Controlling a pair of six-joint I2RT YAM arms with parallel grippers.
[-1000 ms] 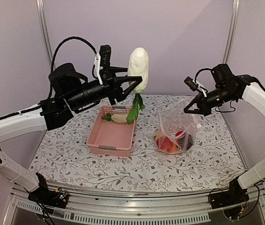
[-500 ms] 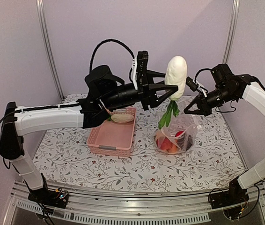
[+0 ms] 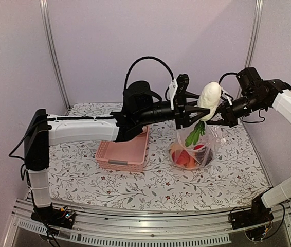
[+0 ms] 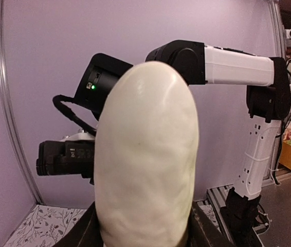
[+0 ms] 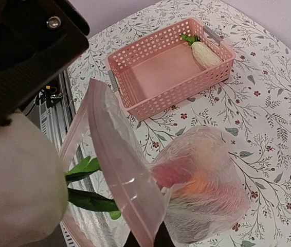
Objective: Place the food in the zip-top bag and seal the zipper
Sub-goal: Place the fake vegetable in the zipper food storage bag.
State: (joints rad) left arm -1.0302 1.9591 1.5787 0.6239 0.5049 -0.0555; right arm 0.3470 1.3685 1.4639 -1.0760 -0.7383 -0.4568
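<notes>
White radish (image 3: 209, 98), well off to the bag's (image 3: 212, 138) side a second ago, now hangs just above it, clamped at its lower end by the left gripper (image 3: 197, 111). We see its long axis tilted, pale tip up, green leaves (image 3: 194, 135) pointing down at the bag's mouth. The right gripper (image 3: 222, 117) pinches the zipper (image 5: 117, 154), holding the mouth open. Red and orange food (image 3: 184, 157) lies inside the bag; the basket (image 3: 121, 154) beside it holds another radish (image 5: 205, 53).

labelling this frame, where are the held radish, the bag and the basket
radish (image 3: 208, 98), top external view, middle of its white body
zip-top bag (image 5: 212, 146), right wrist view, bulging clear wall
pink basket (image 3: 132, 162), top external view, near wall
</notes>
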